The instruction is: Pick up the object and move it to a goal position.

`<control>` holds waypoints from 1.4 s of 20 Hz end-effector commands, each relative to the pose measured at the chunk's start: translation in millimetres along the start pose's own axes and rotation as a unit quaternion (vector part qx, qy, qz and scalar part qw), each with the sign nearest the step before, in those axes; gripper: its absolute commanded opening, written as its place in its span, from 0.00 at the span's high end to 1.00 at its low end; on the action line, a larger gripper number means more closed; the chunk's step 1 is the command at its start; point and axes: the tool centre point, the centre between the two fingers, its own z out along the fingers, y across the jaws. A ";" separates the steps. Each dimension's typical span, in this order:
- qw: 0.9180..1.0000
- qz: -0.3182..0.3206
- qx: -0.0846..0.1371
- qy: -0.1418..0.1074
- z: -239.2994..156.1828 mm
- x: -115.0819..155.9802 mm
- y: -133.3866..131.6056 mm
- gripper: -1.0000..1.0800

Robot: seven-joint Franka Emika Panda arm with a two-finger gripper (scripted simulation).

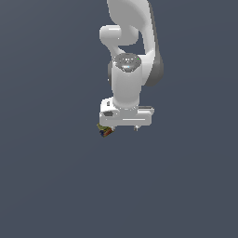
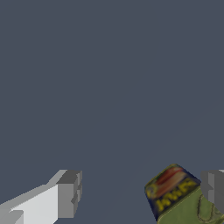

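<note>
The white robot arm (image 1: 132,60) reaches down from the top of the exterior view, and its gripper (image 1: 122,126) points down at the plain grey-blue floor (image 1: 51,186). The floor looks the same all over, with no edges or corners in sight.

The object (image 1: 105,130) is a tiny blocky thing. It sits just under the gripper, at the end on the exterior view's left. It is much smaller than the gripper.

In the wrist view the object (image 2: 177,194) looks bigger. It has an olive-green side, a dark blue rim and an orange-red patch. It is tilted, not flat.

The wrist view shows 2 grey fingertips (image 2: 69,194) set wide apart, so the gripper is spread, not clenched. The object lies between them, right next to 1 fingertip and far from the other. I cannot tell if that fingertip touches it. Nothing is squeezed between the 2 fingertips.
</note>
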 end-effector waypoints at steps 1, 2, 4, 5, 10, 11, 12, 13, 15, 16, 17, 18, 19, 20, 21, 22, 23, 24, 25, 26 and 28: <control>1.000 0.000 0.000 0.000 0.0 0.0 0.0 0.04; 1.000 0.000 0.000 0.000 -0.4 0.2 0.1 0.04; 1.000 0.003 0.002 0.003 -2.8 1.4 0.6 0.04; 1.000 0.005 0.004 0.006 -5.0 2.5 1.0 0.04; 1.000 0.009 0.012 0.019 -17.1 8.9 1.9 0.04; 1.000 0.008 0.012 0.019 -17.7 9.4 1.7 0.04; 1.000 0.007 0.012 0.019 -17.8 9.4 1.5 0.04; 1.000 0.008 0.012 0.019 -17.5 9.2 1.6 0.04; 1.000 0.010 0.011 0.018 -16.2 8.4 2.2 0.04; 1.000 0.013 0.011 0.017 -15.5 7.7 2.7 0.04; 1.000 0.017 0.011 0.017 -14.7 7.0 3.5 0.04; 1.000 0.021 0.011 0.017 -13.8 6.0 4.5 0.04; 0.999 0.027 0.011 0.016 -12.8 5.0 5.6 0.04; 0.999 0.033 0.011 0.016 -11.6 3.8 6.9 0.04; 0.999 0.040 0.010 0.015 -10.2 2.3 8.4 0.04; 0.999 0.048 0.010 0.015 -8.7 0.7 10.0 0.04; 0.998 0.056 0.010 0.014 -6.9 -1.1 11.8 0.04; 0.998 0.065 0.010 0.013 -5.0 -3.1 13.8 0.04; 0.997 0.076 0.009 0.012 -2.9 -5.3 15.9 0.04; 0.996 0.087 0.009 0.011 -0.7 -7.7 18.2 0.04; 0.994 0.111 0.008 0.009 4.1 -13.1 23.4 0.04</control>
